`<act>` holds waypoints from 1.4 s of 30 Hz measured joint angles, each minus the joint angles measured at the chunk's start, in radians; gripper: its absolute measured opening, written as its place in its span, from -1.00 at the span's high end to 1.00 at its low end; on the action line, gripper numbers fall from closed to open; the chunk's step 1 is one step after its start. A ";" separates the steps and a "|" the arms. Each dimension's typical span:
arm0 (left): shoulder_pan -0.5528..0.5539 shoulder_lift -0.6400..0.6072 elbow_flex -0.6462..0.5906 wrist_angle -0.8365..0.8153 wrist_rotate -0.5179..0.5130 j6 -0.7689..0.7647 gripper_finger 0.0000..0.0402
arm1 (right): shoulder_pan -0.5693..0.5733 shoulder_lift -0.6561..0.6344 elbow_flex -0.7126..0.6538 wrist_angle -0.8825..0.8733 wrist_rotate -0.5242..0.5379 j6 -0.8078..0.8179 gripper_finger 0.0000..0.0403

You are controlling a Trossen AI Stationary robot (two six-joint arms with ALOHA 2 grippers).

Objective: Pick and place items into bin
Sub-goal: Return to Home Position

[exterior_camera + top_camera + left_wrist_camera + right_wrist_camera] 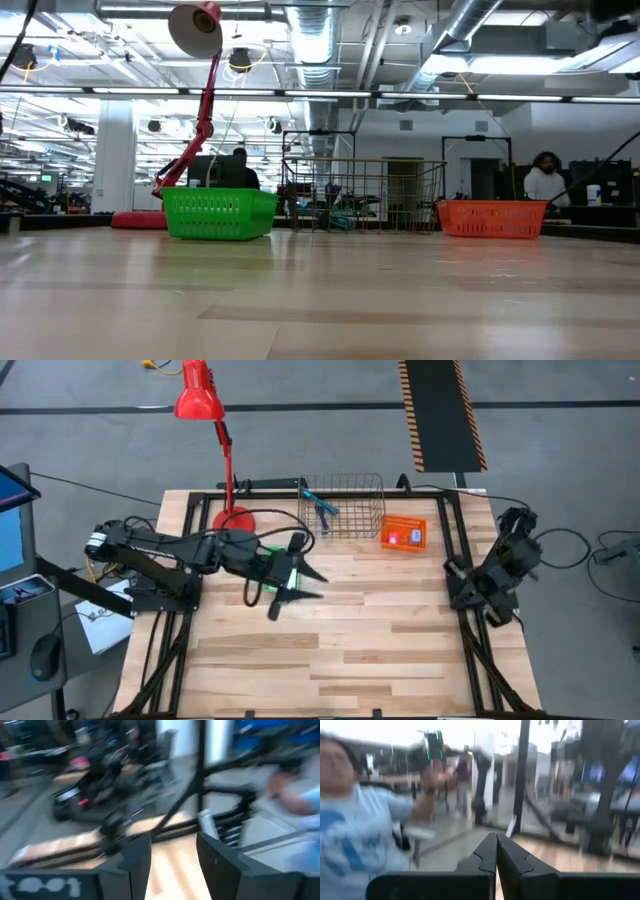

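Note:
My left gripper is open and empty above the middle of the table, just right of a green basket that its arm partly covers; its own wrist view shows nothing between the fingers. My right gripper is shut and empty at the table's right edge, as its wrist view shows. A wire basket at the far middle holds a dark blue pen and a teal stick. An orange basket beside it holds a small pink-red object and a light-blue one.
A red desk lamp stands on its round base at the far left. The low view shows the green basket, wire basket and orange basket in a row. A black frame borders the table; people show beyond it.

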 joint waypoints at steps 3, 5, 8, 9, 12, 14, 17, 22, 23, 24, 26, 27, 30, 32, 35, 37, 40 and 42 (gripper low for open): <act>-0.020 -0.001 -0.013 0.077 0.121 -0.040 0.27 | 0.000 0.001 -0.056 -0.007 0.000 0.035 1.00; -0.062 0.001 -0.067 0.203 0.138 -0.081 0.27 | 0.000 -0.012 -0.084 0.003 -0.045 0.063 1.00; -0.140 0.004 -0.189 0.433 0.068 -0.116 0.27 | -0.001 -0.006 -0.137 0.037 -0.051 0.073 1.00; -0.164 0.004 -0.233 0.498 0.026 -0.119 0.27 | -0.005 -0.009 -0.150 0.047 -0.050 0.074 1.00; -0.213 -0.007 -0.350 0.614 -0.071 -0.130 0.27 | -0.012 -0.011 -0.167 0.060 -0.053 0.074 1.00; -0.222 -0.028 -0.413 0.642 -0.092 -0.143 0.27 | -0.013 -0.010 -0.173 0.064 -0.053 0.072 1.00; -0.214 -0.083 -0.513 0.645 -0.097 -0.157 0.27 | -0.013 -0.011 -0.174 0.077 -0.061 0.055 1.00; -0.141 -0.255 -0.677 0.643 -0.062 -0.152 0.27 | -0.013 -0.011 -0.174 0.084 -0.069 0.040 1.00; -0.122 -0.298 -0.708 0.642 -0.045 -0.154 0.27 | -0.013 -0.011 -0.174 0.084 -0.069 0.039 1.00; -0.105 -0.342 -0.740 0.639 -0.029 -0.159 0.27 | -0.013 -0.011 -0.174 0.084 -0.069 0.039 1.00; -0.076 -0.434 -0.807 0.630 0.004 -0.172 0.27 | -0.013 -0.011 -0.174 0.084 -0.068 0.038 1.00; -0.065 -0.479 -0.839 0.631 0.016 -0.176 0.27 | -0.013 -0.011 -0.174 0.083 -0.068 0.033 1.00; -0.054 -0.597 -0.933 0.629 0.020 -0.178 0.27 | -0.013 -0.011 -0.174 0.080 -0.068 0.027 1.00; -0.056 -0.652 -0.990 0.629 0.017 -0.179 0.27 | -0.013 -0.011 -0.174 0.074 -0.068 0.022 1.00; -0.057 -0.711 -1.064 0.636 0.008 -0.198 0.27 | -0.013 -0.011 -0.174 0.063 -0.066 0.022 1.00; -0.057 -0.734 -1.105 0.641 -0.007 -0.213 0.27 | -0.013 -0.011 -0.174 0.062 -0.065 0.022 1.00; -0.065 -0.754 -1.153 0.644 -0.036 -0.233 0.27 | -0.013 -0.011 -0.174 0.062 -0.063 0.022 1.00; -0.075 -0.763 -1.175 0.647 -0.045 -0.235 0.27 | -0.013 -0.011 -0.174 0.061 -0.053 0.022 1.00</act>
